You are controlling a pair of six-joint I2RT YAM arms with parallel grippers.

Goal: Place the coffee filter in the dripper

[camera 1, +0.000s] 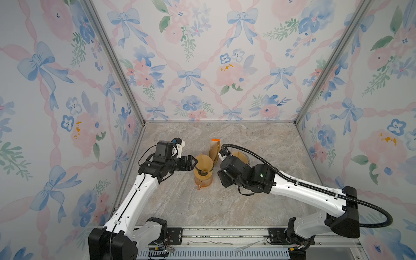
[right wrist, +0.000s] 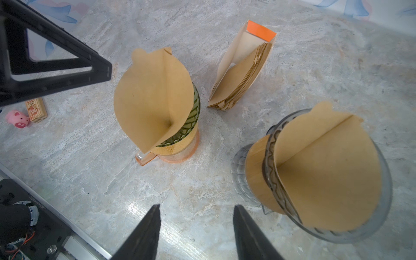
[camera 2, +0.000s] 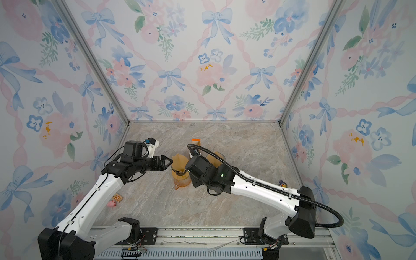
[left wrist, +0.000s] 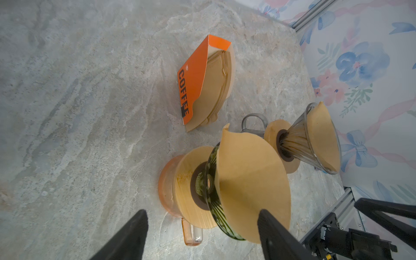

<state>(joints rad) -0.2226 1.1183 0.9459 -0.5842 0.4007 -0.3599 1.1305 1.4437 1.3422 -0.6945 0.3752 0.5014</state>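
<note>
A brown paper coffee filter (camera 1: 203, 161) (camera 2: 180, 160) (left wrist: 252, 180) (right wrist: 153, 96) stands upright in the green glass dripper (left wrist: 213, 202) (right wrist: 191, 117), leaning over one side of its rim. The dripper sits on a wooden collar on an orange carafe (camera 1: 202, 181) (right wrist: 191, 150). My left gripper (camera 1: 193, 161) (camera 2: 170, 161) (left wrist: 202, 210) is open, just left of the filter, a small gap away. My right gripper (right wrist: 197, 206) is open over bare table, holding nothing, between the two carafes.
A second, clear dripper (left wrist: 304, 139) with its own filter (right wrist: 326, 168) stands on a clear carafe at the right. An orange box of filters (camera 1: 213, 148) (right wrist: 243, 74) leans behind. A pink pig toy (camera 2: 111, 204) and a wooden block (camera 2: 117, 198) lie at the left.
</note>
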